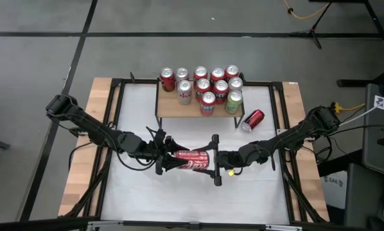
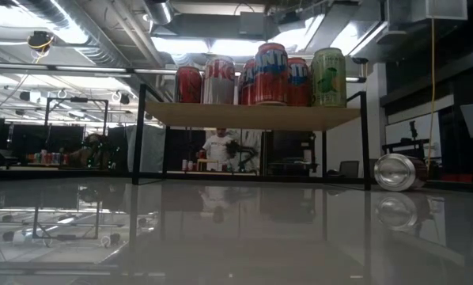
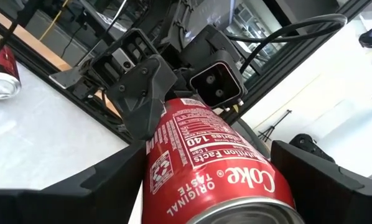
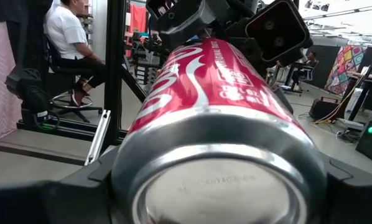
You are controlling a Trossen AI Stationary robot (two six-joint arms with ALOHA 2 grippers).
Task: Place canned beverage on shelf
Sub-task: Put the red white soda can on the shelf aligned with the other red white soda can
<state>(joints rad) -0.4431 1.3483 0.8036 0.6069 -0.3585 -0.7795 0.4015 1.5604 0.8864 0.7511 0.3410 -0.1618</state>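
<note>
A red Coke can (image 1: 192, 160) lies level in the air above the middle of the table, between my two grippers. My left gripper (image 1: 168, 160) is shut on the can's left end (image 3: 211, 149). My right gripper (image 1: 212, 160) is shut on its right end (image 4: 217, 180). The shelf (image 1: 179, 109), a light-wood plank on thin black legs (image 2: 252, 116), stands at the table's far side. Several cans (image 1: 208, 86) stand upright on it. The low view shows neither gripper nor the held can. My left gripper has the can's wall near its left end (image 3: 155, 168) between its two fingers, one on each side. The fingers come level from the table's left and lie along the can. The can is lifted clear of the table and lies level. My right gripper pinches the can's wall at its right end (image 4: 127, 174) between its two fingers, with the can's silver end face turned to the wrist. The fingers come level from the table's right and lie along the can, which hangs clear of the table.
Another red can (image 1: 252, 119) lies on its side on the table, just right of the shelf (image 2: 400, 172). A black metal frame (image 1: 115, 122) runs around the white table top. People sit in the room beyond the table (image 4: 68, 37).
</note>
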